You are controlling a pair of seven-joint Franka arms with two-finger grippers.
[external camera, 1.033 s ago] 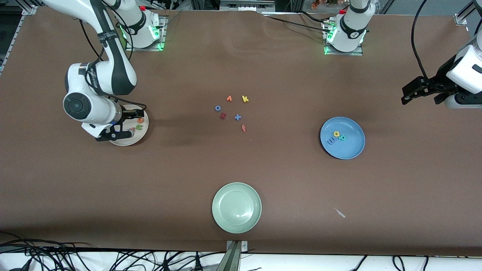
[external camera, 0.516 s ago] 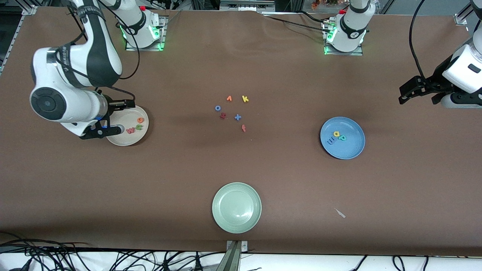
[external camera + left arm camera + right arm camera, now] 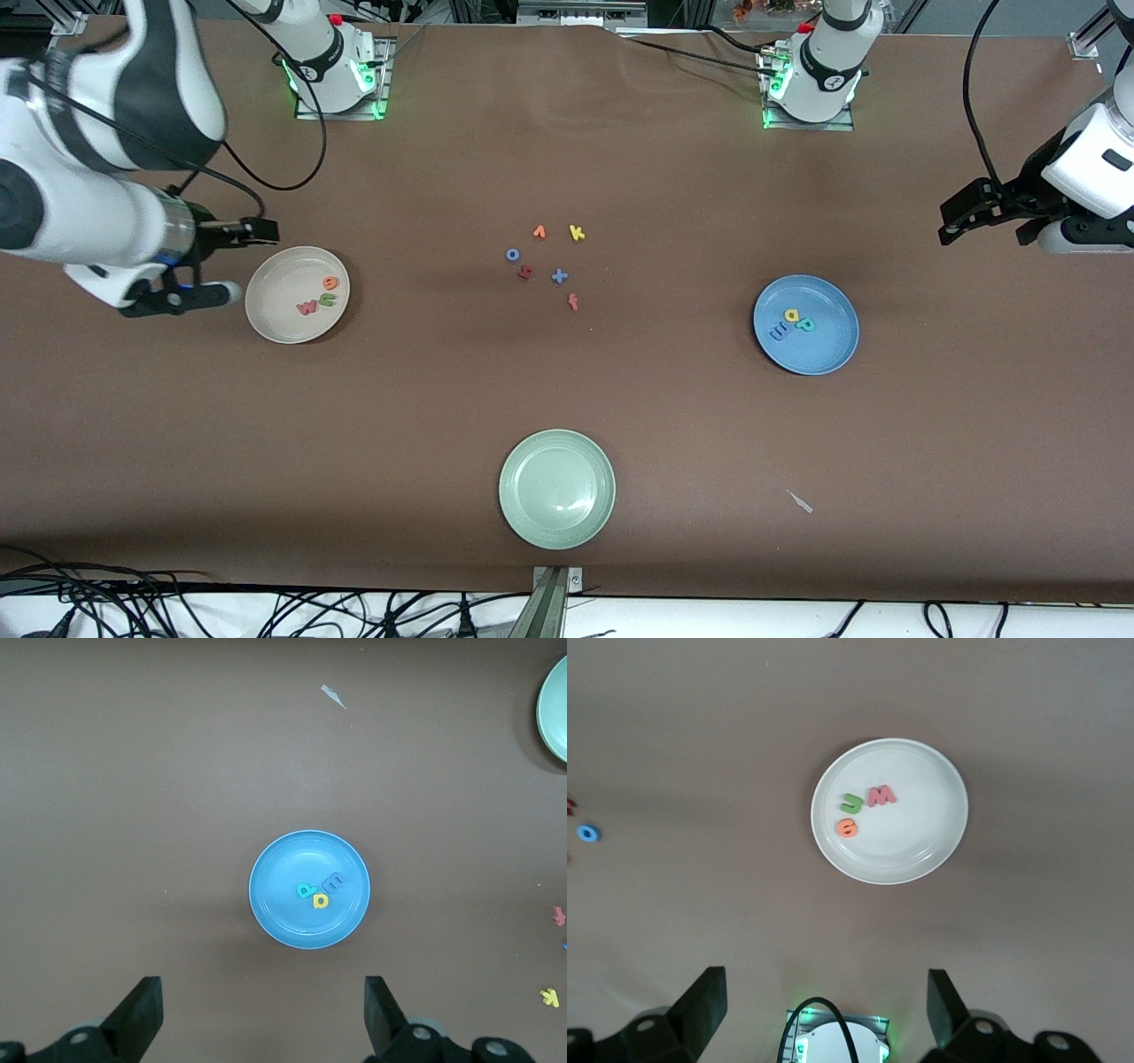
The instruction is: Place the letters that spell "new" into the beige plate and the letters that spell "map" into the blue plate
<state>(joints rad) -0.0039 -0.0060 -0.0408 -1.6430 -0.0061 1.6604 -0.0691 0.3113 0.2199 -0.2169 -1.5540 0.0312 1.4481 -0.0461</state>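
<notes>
The beige plate [image 3: 275,319] [image 3: 921,815] lies toward the right arm's end of the table. In it lie the orange e [image 3: 330,283] [image 3: 847,827], green n [image 3: 327,299] [image 3: 850,802] and pink-red w [image 3: 306,307] [image 3: 879,796]. The blue plate [image 3: 828,341] [image 3: 283,877] holds the yellow a [image 3: 790,314] [image 3: 321,901], teal p [image 3: 804,324] [image 3: 305,891] and periwinkle m [image 3: 779,333] [image 3: 334,881]. My right gripper [image 3: 244,261] [image 3: 824,1010] hangs open and empty over bare table beside the beige plate. My left gripper [image 3: 985,235] [image 3: 262,1019] is open and empty, raised over the table's left-arm end.
A pale green plate [image 3: 518,461] sits empty near the front camera. Loose letters lie mid-table: orange v [image 3: 539,232], yellow k [image 3: 577,233], blue o [image 3: 512,254], a red letter [image 3: 524,273], blue x [image 3: 559,276], red f [image 3: 573,302]. A white scrap [image 3: 800,501] lies on the cloth.
My right arm has drawn back from over the beige plate toward its own end of the table, uncovering the w. The left arm has barely shifted.
</notes>
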